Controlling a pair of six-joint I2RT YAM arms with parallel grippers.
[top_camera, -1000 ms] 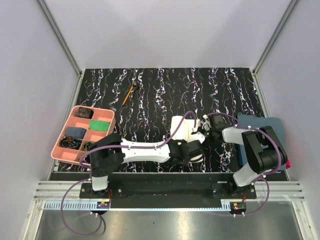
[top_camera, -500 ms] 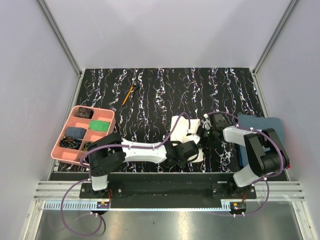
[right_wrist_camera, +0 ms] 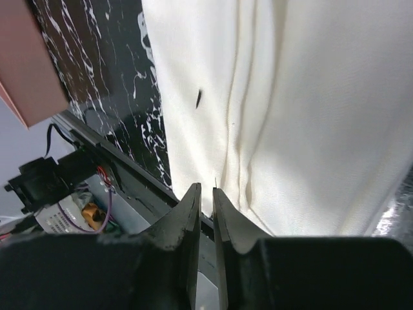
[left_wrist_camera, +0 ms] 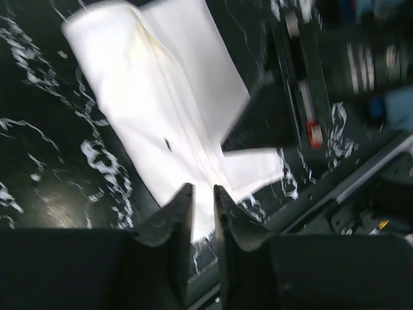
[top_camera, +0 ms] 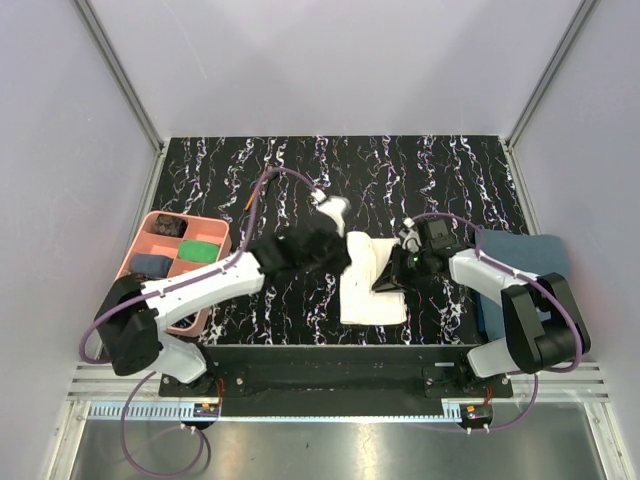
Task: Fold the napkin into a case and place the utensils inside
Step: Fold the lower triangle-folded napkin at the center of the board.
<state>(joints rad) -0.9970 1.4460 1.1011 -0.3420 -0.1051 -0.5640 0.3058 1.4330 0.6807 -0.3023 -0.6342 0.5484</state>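
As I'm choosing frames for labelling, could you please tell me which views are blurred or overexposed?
Top external view: evenly lit, sharp, the napkin clear. Left wrist view: motion-smeared throughout, napkin washed out near the top, left gripper dark. Right wrist view: napkin folds crisp and bright; right gripper dark, soft-edged.

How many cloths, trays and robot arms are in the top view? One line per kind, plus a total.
Cloths: 2, the cream napkin and the blue towel
Trays: 1, the pink tray
Robot arms: 2, the left arm and the right arm
Total: 5
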